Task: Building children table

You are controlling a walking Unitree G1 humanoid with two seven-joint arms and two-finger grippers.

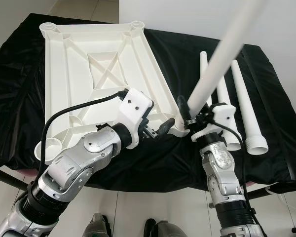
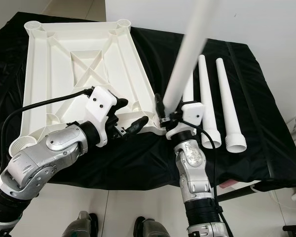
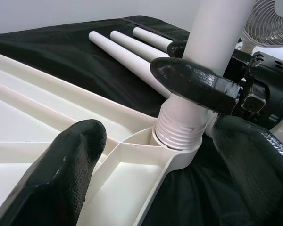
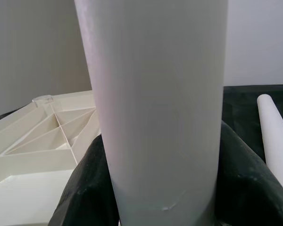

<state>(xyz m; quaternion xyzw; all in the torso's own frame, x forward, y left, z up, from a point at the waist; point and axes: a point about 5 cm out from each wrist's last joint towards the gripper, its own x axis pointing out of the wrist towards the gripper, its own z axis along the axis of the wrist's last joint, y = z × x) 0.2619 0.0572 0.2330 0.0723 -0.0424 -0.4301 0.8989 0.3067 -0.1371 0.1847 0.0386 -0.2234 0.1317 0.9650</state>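
The white tabletop [image 1: 103,64] lies upside down on a black cloth, ribs facing up. A long white leg [image 1: 222,59] rises steeply from the socket at its near right corner; the threaded end [image 3: 181,125] sits in that socket. My right gripper [image 1: 190,116] is shut on the leg just above the socket, its black fingers [image 4: 85,188] wrapped around the tube. My left gripper [image 1: 160,129] hovers open at the same corner, one finger [image 3: 61,174] over the ribs and the other over the cloth.
Three spare legs [image 1: 244,103] lie side by side on the cloth right of the tabletop. The cloth-covered table's front edge [image 1: 153,185] is close to my arms, with white floor below. A fan [image 3: 269,23] stands beyond the right side.
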